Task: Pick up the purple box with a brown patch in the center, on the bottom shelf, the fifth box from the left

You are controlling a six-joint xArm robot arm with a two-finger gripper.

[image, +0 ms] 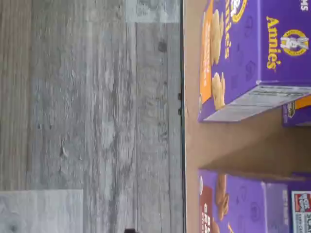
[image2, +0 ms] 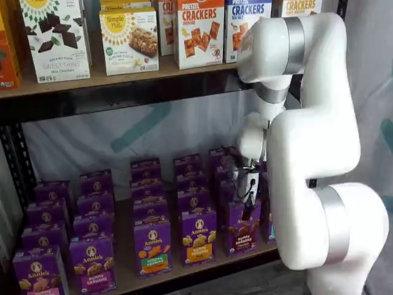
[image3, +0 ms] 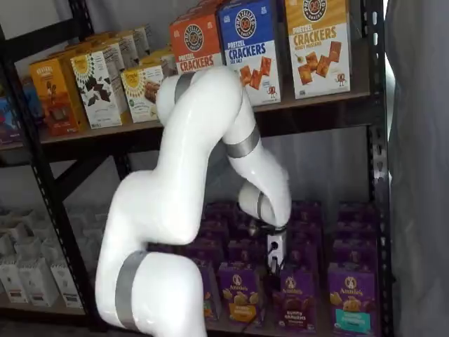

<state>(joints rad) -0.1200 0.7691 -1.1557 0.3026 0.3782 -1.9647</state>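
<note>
The purple box (image2: 241,230) stands upright in the front row of the bottom shelf (image2: 184,271), with brown bunny cookies pictured on its front. It also shows in a shelf view (image3: 293,300) and in the wrist view (image: 233,204) at the board's front edge. My gripper (image2: 247,208) hangs just above and in front of this box, with a cable beside it. Its black fingers (image3: 273,264) are seen from the side. They hold nothing, and the box rests on the board.
Purple cartons fill the shelf in rows. One with a yellow-orange band (image2: 198,236) stands left of the target, and one with a teal band (image3: 349,300) stands right of it. Cracker boxes (image2: 199,31) line the upper board. The white arm (image2: 319,141) stands in front of the shelf's right side. Grey plank floor (image: 92,116) lies below.
</note>
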